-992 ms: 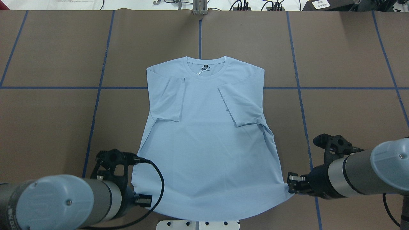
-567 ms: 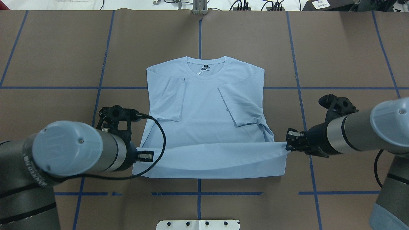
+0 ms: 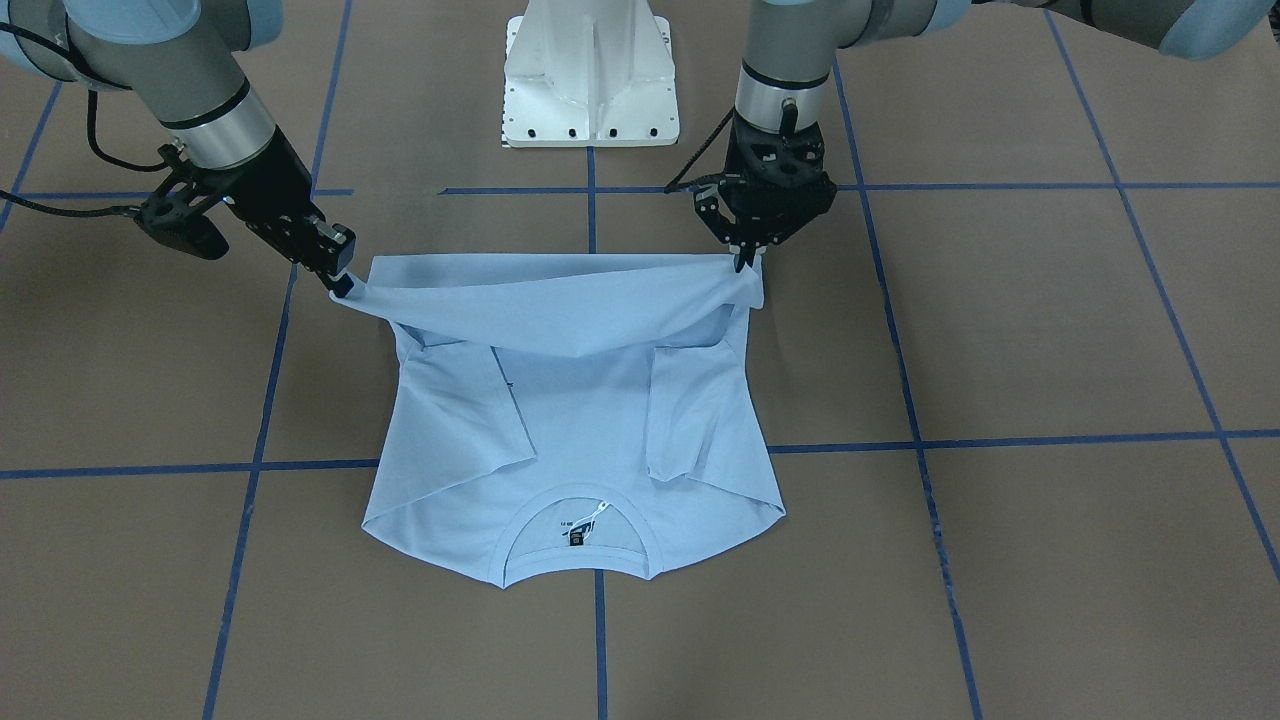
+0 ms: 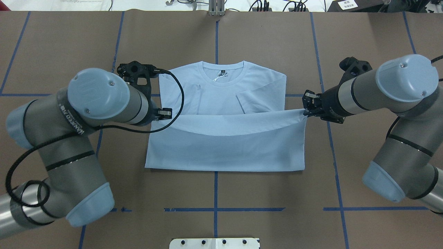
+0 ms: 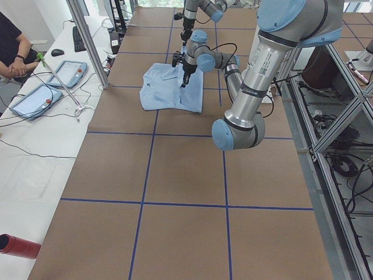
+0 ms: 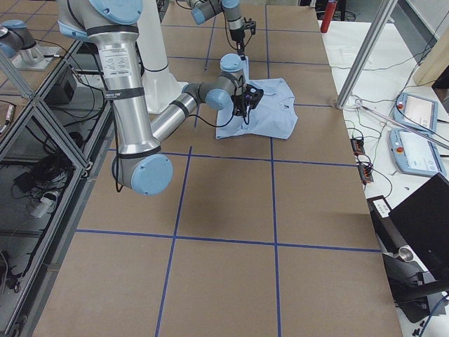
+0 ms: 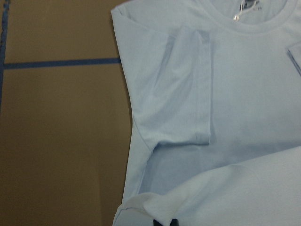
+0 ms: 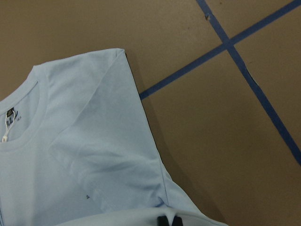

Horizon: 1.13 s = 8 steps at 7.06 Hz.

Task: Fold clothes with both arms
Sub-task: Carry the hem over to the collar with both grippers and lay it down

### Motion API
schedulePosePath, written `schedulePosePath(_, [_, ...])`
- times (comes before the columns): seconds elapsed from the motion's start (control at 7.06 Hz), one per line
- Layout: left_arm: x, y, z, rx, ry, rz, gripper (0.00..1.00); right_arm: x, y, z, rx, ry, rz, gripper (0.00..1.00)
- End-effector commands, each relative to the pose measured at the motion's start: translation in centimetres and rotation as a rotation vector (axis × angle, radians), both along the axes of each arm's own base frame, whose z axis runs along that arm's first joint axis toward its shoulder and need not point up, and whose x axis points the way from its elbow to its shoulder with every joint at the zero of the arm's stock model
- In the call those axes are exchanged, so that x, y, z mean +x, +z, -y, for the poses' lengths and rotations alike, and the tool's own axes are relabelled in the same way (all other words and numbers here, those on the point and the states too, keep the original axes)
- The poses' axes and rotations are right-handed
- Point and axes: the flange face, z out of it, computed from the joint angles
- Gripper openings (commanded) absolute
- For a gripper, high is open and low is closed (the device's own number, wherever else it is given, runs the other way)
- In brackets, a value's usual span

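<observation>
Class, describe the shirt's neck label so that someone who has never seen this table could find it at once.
Start at the pale blue T-shirt lying mid-table between the two arms. Follow it to the round collar at the far end; the neck label is the small black patch just inside, the only dark mark there.

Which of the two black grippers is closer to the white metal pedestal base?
Left. The left gripper pinches a hem corner of the pale light-blue T-shirt nearly in front of the white metal pedestal base. The right gripper holds the other corner, farther sideways.

T-shirt (image 4: 225,145) hem lifted — both corners pinched.
</observation>
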Motion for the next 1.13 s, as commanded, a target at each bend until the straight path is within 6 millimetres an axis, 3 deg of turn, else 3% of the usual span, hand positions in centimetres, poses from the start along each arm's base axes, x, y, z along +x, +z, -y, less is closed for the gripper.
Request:
schedulePosePath(0.0, [1.2,4.7,7.3,0.067,-0.024,0.019,0.0,1.1,0.2,4.9,-0.017,0.058,-0.01,0.0])
schedulePosePath(0.14, [1.8,5.8,9.4,0.068,-0.038,0.025,0.0,0.3,0.7,7.9,-0.034,0.067,-0.029,0.0])
schedulePosePath(0.43, [2.9,4.5,12.5,0.071,-0.061,0.026,0.0,-2.5,-0.4,12.6,-0.047,0.075,-0.046,0.0])
schedulePosePath(0.57, [2.9,4.8,13.3,0.082,-0.07,0.014,0.0,-2.9,-0.2,13.9,-0.058,0.082,-0.057,0.0])
schedulePosePath(0.85, [1.9,5.2,14.9,0.08,-0.098,0.025,0.0,-3.9,2.6,17.3,-0.023,0.104,-0.022,0.0])
schedulePosePath(0.99, [2.3,5.9,15.6,0.07,-0.101,0.041,0.0,-4.1,3.5,17.9,-0.024,0.107,-0.023,0.0])
